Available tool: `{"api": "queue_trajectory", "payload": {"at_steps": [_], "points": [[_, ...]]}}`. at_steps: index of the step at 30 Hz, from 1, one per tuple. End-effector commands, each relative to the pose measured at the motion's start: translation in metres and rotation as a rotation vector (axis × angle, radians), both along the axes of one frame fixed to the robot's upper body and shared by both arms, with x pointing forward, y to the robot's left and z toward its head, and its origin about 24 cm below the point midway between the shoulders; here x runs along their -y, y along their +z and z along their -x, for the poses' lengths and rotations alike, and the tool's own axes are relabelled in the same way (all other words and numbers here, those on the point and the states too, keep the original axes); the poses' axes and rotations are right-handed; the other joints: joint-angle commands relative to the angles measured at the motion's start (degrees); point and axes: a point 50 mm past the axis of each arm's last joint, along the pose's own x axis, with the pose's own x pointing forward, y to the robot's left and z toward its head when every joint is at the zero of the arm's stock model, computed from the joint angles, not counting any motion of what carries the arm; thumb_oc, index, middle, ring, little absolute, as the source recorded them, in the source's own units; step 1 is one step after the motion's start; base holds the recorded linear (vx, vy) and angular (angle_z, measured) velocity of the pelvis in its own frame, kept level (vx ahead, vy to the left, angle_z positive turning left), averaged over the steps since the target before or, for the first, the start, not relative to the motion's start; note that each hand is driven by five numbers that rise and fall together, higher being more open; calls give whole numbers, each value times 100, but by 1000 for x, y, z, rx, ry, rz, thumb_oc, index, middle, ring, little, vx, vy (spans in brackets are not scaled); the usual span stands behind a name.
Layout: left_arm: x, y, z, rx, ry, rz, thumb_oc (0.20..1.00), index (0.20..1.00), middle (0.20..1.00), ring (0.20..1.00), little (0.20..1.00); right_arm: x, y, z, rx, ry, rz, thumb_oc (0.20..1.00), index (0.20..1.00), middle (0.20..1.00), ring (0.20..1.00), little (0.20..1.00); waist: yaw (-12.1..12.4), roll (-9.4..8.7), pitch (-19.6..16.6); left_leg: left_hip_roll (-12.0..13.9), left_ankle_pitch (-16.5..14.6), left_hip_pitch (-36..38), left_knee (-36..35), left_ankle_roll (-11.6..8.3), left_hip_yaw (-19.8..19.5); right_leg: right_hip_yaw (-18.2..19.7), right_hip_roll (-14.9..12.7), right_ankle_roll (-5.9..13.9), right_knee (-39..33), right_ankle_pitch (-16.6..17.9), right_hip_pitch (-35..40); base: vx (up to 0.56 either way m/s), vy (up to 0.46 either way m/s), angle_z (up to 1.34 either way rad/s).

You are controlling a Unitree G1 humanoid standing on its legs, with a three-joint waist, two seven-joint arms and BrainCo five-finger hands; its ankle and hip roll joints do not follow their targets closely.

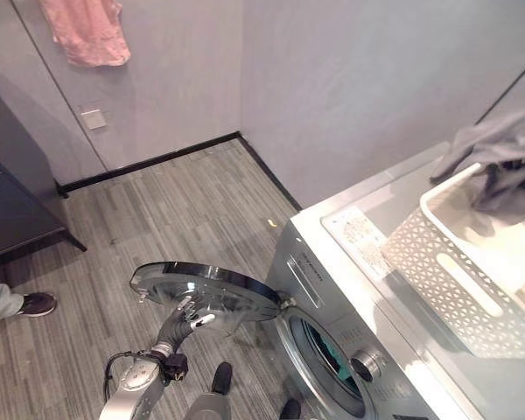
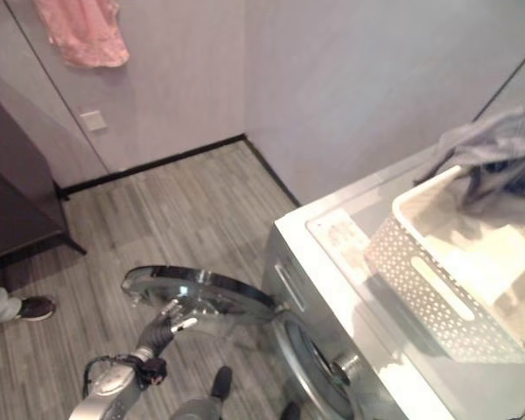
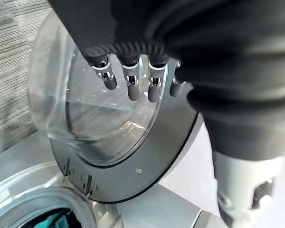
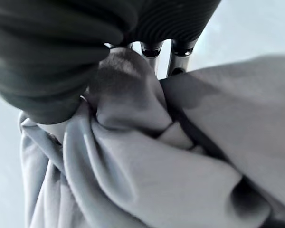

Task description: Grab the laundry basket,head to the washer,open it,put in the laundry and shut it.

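The left hand (image 1: 190,317) rests straight-fingered against the open washer door (image 1: 212,293). The right hand (image 4: 61,42) clutches grey laundry (image 4: 180,156) above the white basket (image 1: 472,262).

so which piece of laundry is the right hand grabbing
The grey garment draped over the white basket on the washer: the right hand has its fingers bunched in it. The pink one hangs on the wall.
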Motion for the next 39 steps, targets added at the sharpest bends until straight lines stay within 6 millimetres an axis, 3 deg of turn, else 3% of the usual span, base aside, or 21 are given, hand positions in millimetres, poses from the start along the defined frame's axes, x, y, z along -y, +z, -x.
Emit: {"api": "queue_trajectory", "payload": {"at_steps": [1,3,12,16,18,20,23,24,25,27,28,31,32,33,35,36,38,39], "points": [[-10,21,-2,112,-12,-72,1000,1000,1000,1000,1000,-3,59,24,248,-54,120,200,200,200,200,200,80,-335,-364,193,-1040,377,69,37,231,58,-106,82,170,-316,47,-14,116,-15],[-15,28,-5,142,-15,-100,1000,1000,1000,1000,1000,-16,77,23,333,-37,154,200,200,200,200,200,-4,-345,-461,183,-1076,459,53,68,307,160,-123,119,186,-257,40,-24,122,-14],[-13,46,-24,235,-64,-169,1000,1000,1000,1000,1000,-33,96,19,437,-5,168,200,200,200,200,200,-197,-279,-496,80,-1114,599,19,181,486,425,-244,225,373,-131,-109,-46,104,-14],[-7,67,-38,340,-80,-183,1000,1000,1000,1000,1000,-56,107,9,482,59,209,200,200,200,200,200,-310,-211,-320,7,-1108,616,19,284,787,714,-386,380,560,249,-471,-197,142,-37],[-14,91,-49,436,-48,-216,1000,1000,1000,1000,1000,-85,116,-4,520,153,236,200,200,200,200,200,-261,-7,-129,180,-938,477,19,346,1207,463,-346,244,1221,-145,-613,-430,164,-69],[-19,103,-50,482,-31,-238,1000,1000,1000,1000,1000,-105,119,-16,534,221,235,200,200,200,200,200,-186,47,-150,213,-850,405,19,407,1519,214,-340,143,1936,-459,-540,-271,150,-151],[-28,124,-50,554,-23,-295,1000,1000,1000,1000,1000,-122,123,-25,529,281,238,200,200,200,200,200,-123,-47,-288,117,-778,313,67,486,1807,402,-211,193,2563,-686,-309,-201,49,-101],[-28,124,-50,553,-21,-296,1000,1000,1000,1000,1000,-123,123,-26,529,283,238,200,200,200,200,200,-115,-54,-288,111,-783,322,65,488,1829,426,-221,198,2579,-696,-318,-225,-16,-57],[-32,140,-52,615,-27,-357,1000,1000,1000,1000,1000,-130,124,-28,525,306,256,200,200,200,200,200,-26,-193,-424,4,-683,51,218,509,1914,721,-3,291,2551,-649,-2,-233,-32,-46],[-32,151,-52,656,-35,-389,1000,1000,1000,1000,1000,-133,125,-29,528,313,264,200,200,200,200,200,62,-259,-475,-20,-704,-103,374,502,2005,832,71,283,2362,-680,178,-303,-87,-55],[-24,184,-56,790,-85,-490,1000,1000,1000,1000,1000,-144,131,-30,525,333,306,200,200,200,200,200,316,-370,-465,62,-647,-654,871,295,2059,759,260,-140,1409,-1593,683,-433,-192,-65],[-11,201,-62,872,-135,-515,1000,1000,1000,1000,1000,-151,135,-28,539,349,333,200,200,200,200,200,332,-317,-290,266,-361,-1077,1178,72,2047,774,538,-370,1095,-1737,644,-540,-164,-36],[7,223,-71,973,-180,-504,1000,1000,1000,1000,1000,-176,135,-28,574,439,376,200,200,200,200,200,226,-75,-34,570,325,-1378,1101,-295,1944,634,793,-556,818,-1565,447,-616,-29,12],[11,229,-74,998,-182,-493,1000,1000,1000,1000,1000,-185,132,-31,572,469,394,200,200,200,200,200,250,-45,34,593,462,-1396,1138,-416,1641,685,785,-565,805,-1506,400,-757,-11,50],[19,240,-77,1052,-193,-490,1000,1000,1000,1000,1000,-199,131,-31,594,518,405,200,200,200,200,200,196,-85,192,588,210,-1394,1615,-357,899,743,655,-601,761,-1284,238,-392,20,12],[23,244,-79,1069,-201,-490,1000,1000,1000,1000,1000,-204,131,-30,610,535,403,200,200,200,200,200,86,-143,210,709,-7,-1330,1954,-281,831,678,574,-610,747,-1189,171,-323,15,-58],[32,246,-82,1083,-215,-466,1000,1000,1000,1000,1000,-211,124,-35,607,568,380,200,200,200,200,200,-47,-246,179,1159,-395,-1037,2520,-152,879,606,454,-615,681,-1068,60,-197,60,-27],[37,249,-82,1098,-211,-446,1000,1000,1000,1000,1000,-223,117,-38,613,613,374,200,200,200,200,200,-118,-235,97,1516,-585,-409,2551,-72,806,622,402,-560,618,-973,-4,-13,235,-7]]}}
